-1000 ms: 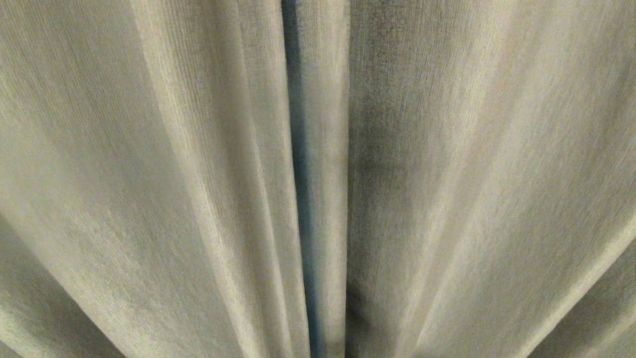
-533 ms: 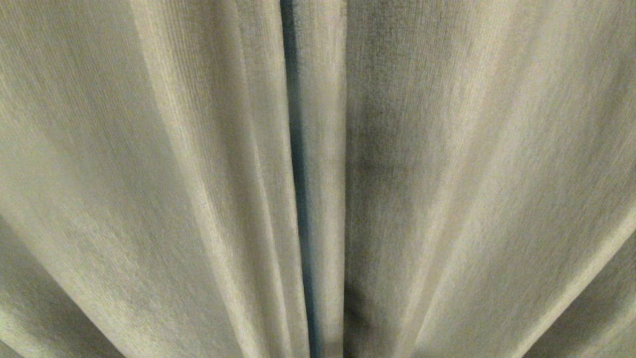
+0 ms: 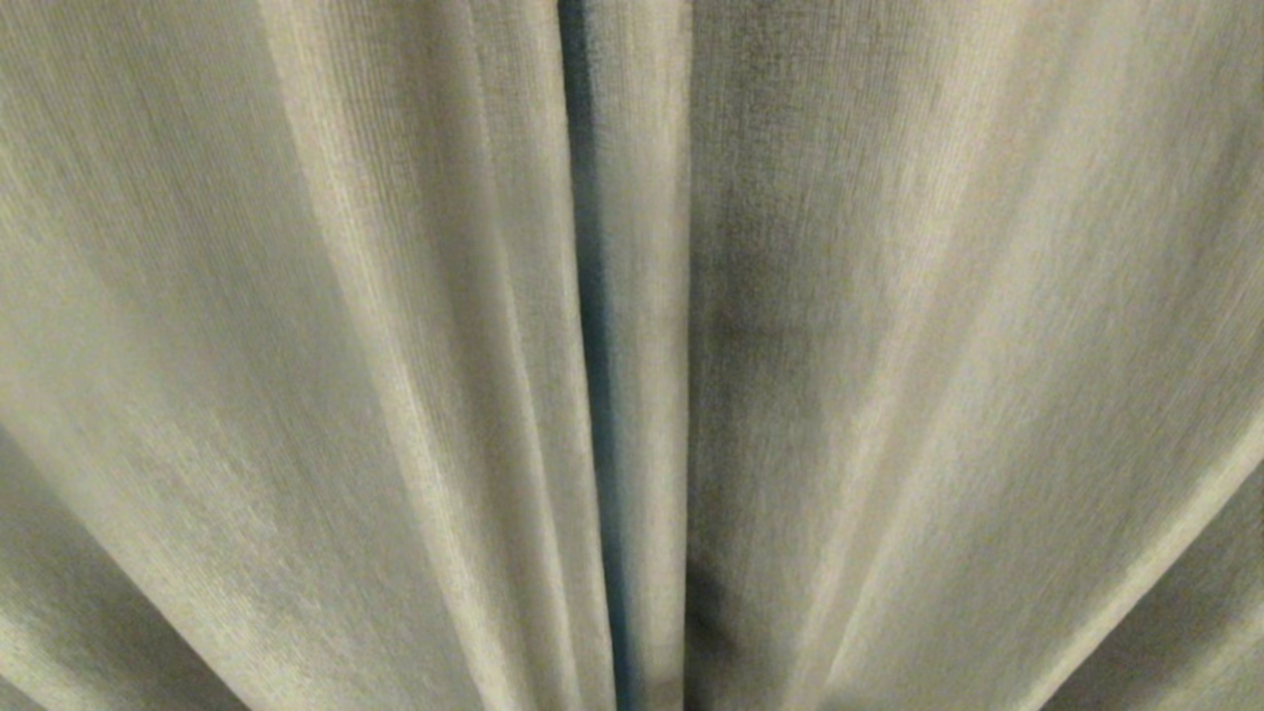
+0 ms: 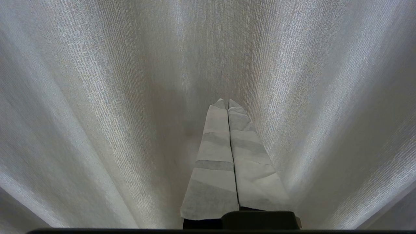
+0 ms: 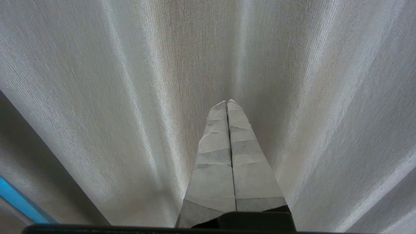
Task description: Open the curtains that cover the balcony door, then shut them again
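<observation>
The curtains [image 3: 326, 375] fill the head view as heavy beige-grey pleated drapes, drawn together with only a thin bluish slit [image 3: 592, 326] between the two panels. The balcony door is hidden behind them. Neither arm shows in the head view. In the left wrist view my left gripper [image 4: 226, 101] is shut and empty, its tape-wrapped fingers [image 4: 214, 156] pressed together and pointing at the curtain fabric [image 4: 97, 97] close ahead. My right gripper [image 5: 227, 102] is likewise shut on nothing, its tips close to the curtain folds [image 5: 325, 97].
A bright blue strip [image 5: 19, 198] shows at one lower corner of the right wrist view, beside a darker fold of fabric. Nothing but curtain is seen elsewhere.
</observation>
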Robot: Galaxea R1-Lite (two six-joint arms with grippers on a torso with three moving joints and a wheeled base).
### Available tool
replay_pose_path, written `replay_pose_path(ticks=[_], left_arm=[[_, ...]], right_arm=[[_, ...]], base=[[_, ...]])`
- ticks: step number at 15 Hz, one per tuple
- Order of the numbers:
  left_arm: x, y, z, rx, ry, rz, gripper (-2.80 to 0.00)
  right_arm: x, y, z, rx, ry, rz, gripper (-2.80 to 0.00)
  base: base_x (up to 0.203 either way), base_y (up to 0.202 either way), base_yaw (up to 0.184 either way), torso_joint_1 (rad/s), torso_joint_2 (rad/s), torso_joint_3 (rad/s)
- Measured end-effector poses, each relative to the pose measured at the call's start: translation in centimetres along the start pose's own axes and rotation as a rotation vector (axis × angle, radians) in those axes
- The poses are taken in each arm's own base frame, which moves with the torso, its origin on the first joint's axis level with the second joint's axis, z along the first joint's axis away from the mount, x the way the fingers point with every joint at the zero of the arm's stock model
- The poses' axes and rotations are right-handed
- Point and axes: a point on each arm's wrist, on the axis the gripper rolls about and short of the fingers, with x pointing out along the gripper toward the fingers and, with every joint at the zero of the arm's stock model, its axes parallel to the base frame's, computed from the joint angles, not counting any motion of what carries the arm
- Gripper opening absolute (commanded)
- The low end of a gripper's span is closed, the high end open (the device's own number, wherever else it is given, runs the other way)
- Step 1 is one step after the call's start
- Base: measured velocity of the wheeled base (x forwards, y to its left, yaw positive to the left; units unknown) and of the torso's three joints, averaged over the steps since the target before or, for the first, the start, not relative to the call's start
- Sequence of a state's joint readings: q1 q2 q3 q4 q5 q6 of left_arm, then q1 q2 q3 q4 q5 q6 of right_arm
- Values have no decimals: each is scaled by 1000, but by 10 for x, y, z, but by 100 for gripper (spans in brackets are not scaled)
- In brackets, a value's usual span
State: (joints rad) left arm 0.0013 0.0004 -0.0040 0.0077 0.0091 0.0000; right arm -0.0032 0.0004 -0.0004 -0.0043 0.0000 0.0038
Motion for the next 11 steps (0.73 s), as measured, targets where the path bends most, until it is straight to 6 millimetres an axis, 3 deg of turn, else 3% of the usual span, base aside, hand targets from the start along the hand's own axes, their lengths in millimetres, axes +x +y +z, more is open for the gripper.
replay_pose_path(ticks=[11], left_arm=[[0,0,0,0,-1,-1,-280]], right_arm=[[0,0,0,1,0,0,-280]], base=[[0,0,0,0,0,0]])
